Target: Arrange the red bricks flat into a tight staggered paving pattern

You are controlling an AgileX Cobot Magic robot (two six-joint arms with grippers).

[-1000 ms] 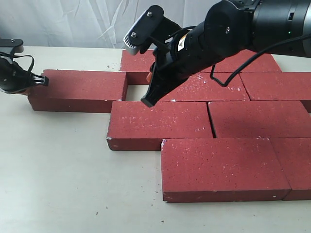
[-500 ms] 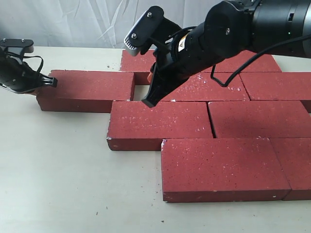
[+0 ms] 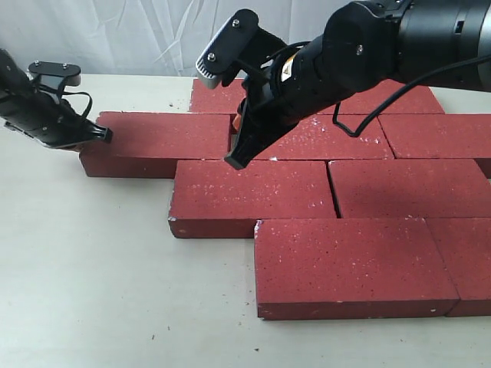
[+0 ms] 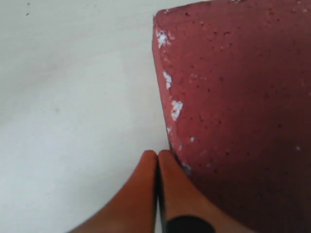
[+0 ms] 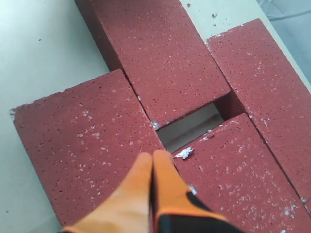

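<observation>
Several red bricks lie flat in staggered rows on the table. The leftmost brick (image 3: pixel 157 143) (image 4: pixel 238 111) (image 5: pixel 155 53) has its right end almost against the middle row. My left gripper (image 3: pixel 103 136) (image 4: pixel 157 154) is shut, its orange tips pressed against that brick's left end. My right gripper (image 3: pixel 234 161) (image 5: pixel 153 156) is shut and empty, hovering over the seam between the front-left brick (image 3: pixel 253 195) (image 5: pixel 82 145) and the middle-row brick (image 3: pixel 322 138) (image 5: pixel 233 179). A small gap (image 5: pixel 189 127) stays open where the pushed brick meets them.
A back-row brick (image 3: pixel 219 98) (image 5: pixel 262 82) lies behind the pushed one. The nearest brick (image 3: pixel 349 264) sits at the front right. Bare cream tabletop (image 3: pixel 92 268) spreads to the left and front. A white curtain (image 3: pixel 115 34) hangs behind the table.
My left gripper has slid the leftmost brick to the right, nearly closing the gap to the middle row. The right arm has stayed in place.
</observation>
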